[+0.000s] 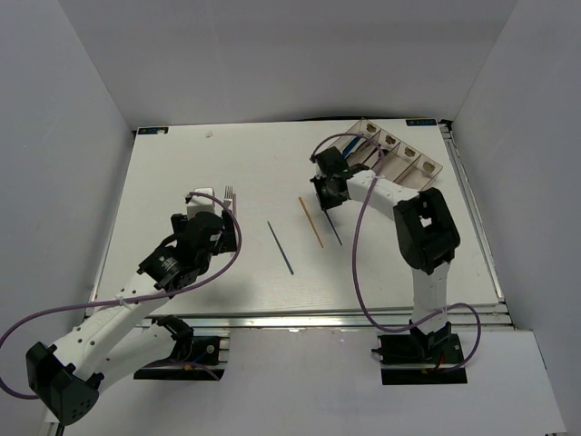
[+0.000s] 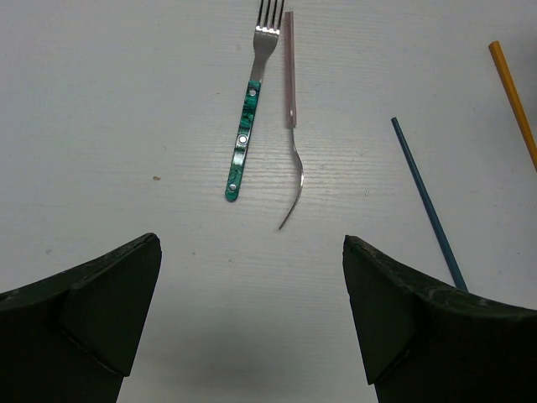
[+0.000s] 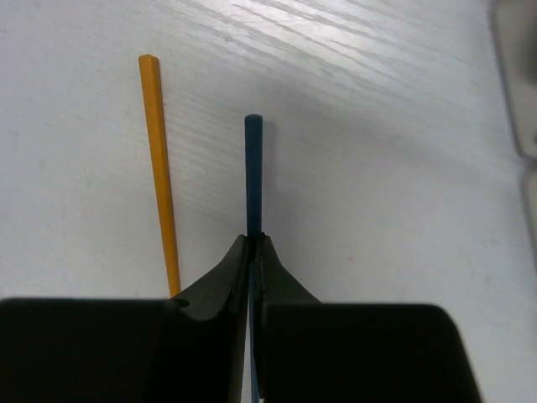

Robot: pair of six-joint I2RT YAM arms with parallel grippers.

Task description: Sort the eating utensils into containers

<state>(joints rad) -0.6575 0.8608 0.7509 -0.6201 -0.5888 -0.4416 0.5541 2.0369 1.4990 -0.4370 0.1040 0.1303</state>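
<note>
We see right gripper [image 3: 253, 242] clamped on blue chopstick [image 3: 253, 168], orange chopstick [image 3: 159, 168] just beside it; left gripper [image 2: 250, 250] wide open, empty, fork [image 2: 243, 143] ahead.

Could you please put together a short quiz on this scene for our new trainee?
1. True or false: the right pincer is open.
2. Which utensil lies ahead of the open left pincer? A. black spoon B. teal-handled fork C. blue-handled knife
3. How many chopsticks show in the top view?
Key: 1. False, it is shut on the blue chopstick. 2. B. 3. Three: the orange chopstick, a loose dark chopstick and the gripped one.
</note>
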